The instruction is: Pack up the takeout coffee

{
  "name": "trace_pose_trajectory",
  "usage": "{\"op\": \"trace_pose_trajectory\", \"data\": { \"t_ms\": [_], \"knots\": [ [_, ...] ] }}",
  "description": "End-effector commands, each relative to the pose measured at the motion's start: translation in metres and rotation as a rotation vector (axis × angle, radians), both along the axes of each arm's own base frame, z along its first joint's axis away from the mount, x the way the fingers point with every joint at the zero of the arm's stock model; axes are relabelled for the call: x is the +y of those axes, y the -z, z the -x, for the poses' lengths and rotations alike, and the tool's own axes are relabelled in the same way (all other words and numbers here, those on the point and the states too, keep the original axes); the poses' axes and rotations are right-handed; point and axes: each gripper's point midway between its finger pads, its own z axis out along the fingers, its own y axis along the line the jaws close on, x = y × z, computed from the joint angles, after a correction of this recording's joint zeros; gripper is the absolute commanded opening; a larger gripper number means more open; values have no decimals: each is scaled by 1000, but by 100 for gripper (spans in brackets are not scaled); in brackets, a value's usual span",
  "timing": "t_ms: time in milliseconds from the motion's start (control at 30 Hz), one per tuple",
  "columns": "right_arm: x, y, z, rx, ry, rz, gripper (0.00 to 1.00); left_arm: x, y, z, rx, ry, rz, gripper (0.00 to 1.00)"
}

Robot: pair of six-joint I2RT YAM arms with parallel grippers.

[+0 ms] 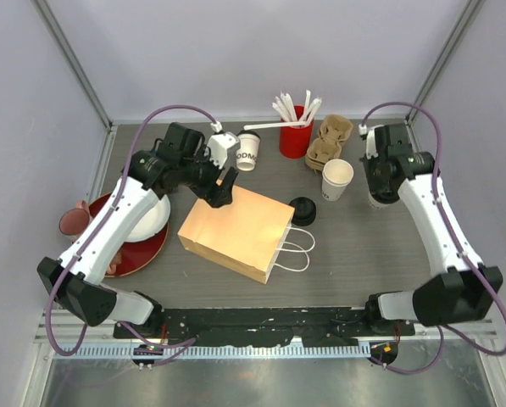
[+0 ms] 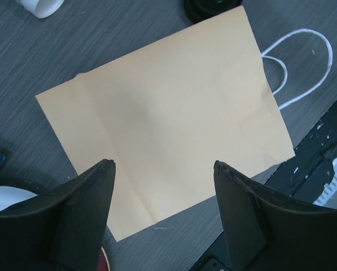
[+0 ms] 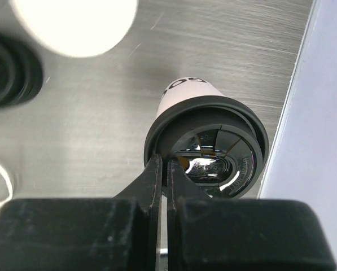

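The lidded coffee cup (image 3: 182, 95) stands upright well right of the flat-lying paper bag (image 1: 236, 233), long axis vertical, black sip lid (image 3: 213, 121) up. We judge it light, thin-walled and crushable, best held around the paper wall just under the lid. Our right gripper (image 3: 165, 164) has its fingers pressed together at the lid's near edge, and we cannot tell whether they pinch anything, while our left gripper (image 2: 163, 164) hangs spread open over the bag.

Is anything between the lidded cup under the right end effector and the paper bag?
Yes. The stack of black lids and the lidless cup sit between the lidded cup and the bag, which lies flat.
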Motion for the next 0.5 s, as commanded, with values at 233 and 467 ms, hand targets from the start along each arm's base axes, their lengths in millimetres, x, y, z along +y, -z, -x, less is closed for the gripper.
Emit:
{"op": "trace_pose_trajectory", "data": {
  "t_ms": [233,467],
  "knots": [
    [-55,14,-101,-78,164,-127,1,17,-13,-65,-130,-417,69,80],
    [-54,46,-121,16,150,-220,1,2,3,-115,-123,-527,78,81]
  ]
}}
